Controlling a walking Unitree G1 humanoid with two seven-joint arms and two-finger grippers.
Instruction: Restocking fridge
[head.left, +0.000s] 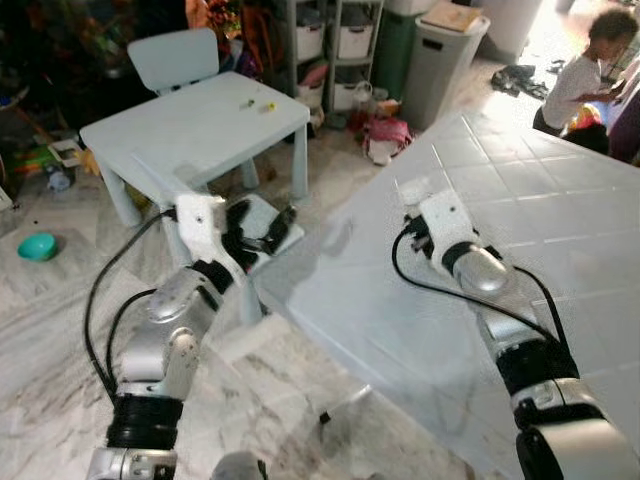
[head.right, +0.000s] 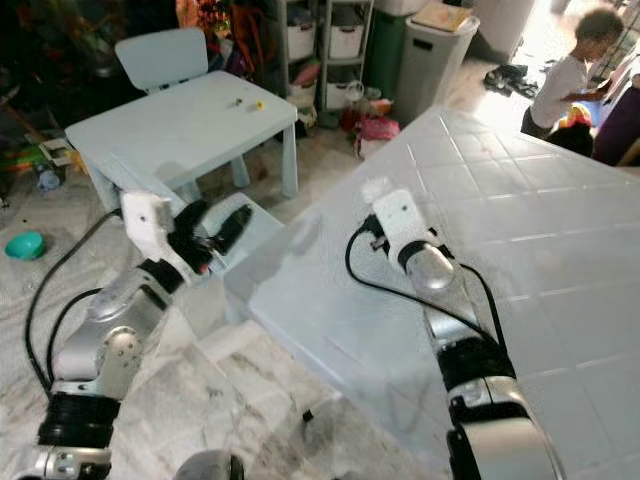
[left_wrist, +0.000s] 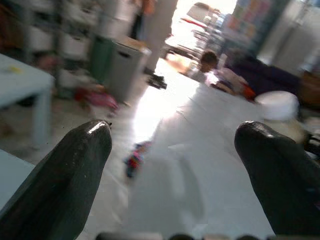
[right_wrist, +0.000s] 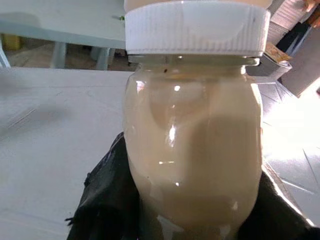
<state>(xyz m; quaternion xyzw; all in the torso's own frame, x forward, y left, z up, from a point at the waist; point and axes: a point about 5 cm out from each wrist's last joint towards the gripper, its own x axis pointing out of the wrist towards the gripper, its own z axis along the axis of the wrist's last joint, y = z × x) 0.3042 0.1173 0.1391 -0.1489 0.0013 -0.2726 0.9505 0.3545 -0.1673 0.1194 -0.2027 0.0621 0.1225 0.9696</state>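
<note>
Your right hand (right_wrist: 192, 210) is clamped around a jar (right_wrist: 192, 125) of pale beige liquid with a white ribbed screw cap (right_wrist: 195, 27); its black fingers (right_wrist: 107, 195) press the glass on both sides. From the head views the hand sits over the left part of the white tiled surface (head.left: 560, 210), and the jar itself is hidden behind the wrist housing, with just a bit of white peeking past it. Whether the jar's base touches the surface, you cannot tell.

Your left hand (head.left: 262, 235) hangs empty, fingers (left_wrist: 65, 175) spread wide, just off the surface's corner and above the marble floor (head.left: 280, 400).

Beyond it stand a small pale-blue children's table (head.left: 200, 125) and chair (head.left: 175, 55), then a grey bin (head.left: 445, 55). A person (head.left: 585, 70) is cut off at the far right.
</note>
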